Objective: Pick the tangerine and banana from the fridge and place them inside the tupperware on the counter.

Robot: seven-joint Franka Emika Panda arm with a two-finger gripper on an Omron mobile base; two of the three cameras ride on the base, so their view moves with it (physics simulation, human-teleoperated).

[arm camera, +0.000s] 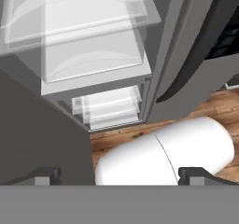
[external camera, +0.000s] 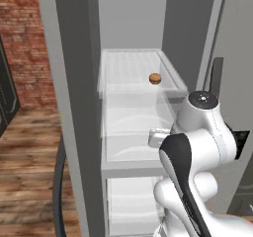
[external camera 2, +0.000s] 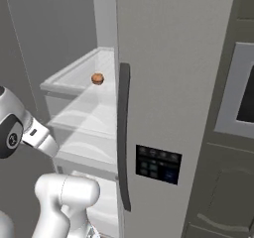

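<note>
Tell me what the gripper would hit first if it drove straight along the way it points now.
Judging by the hand view, the gripper points down at the lower fridge. Straight on, it would probably first meet the translucent drawers near the bottom, though depth is unclear and the robot's own white body lies close below that line.

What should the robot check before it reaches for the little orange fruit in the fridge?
1. Fridge open: ok.
2. Tangerine in sight on a translucent shelf: ok.
3. Banana found: cannot tell, none seen on the shelves.
4. Gripper open and holding nothing: ok, fingertips wide apart.
5. Gripper aimed at the tangerine: not ok, the hand view faces the lower drawers and the floor.
</note>
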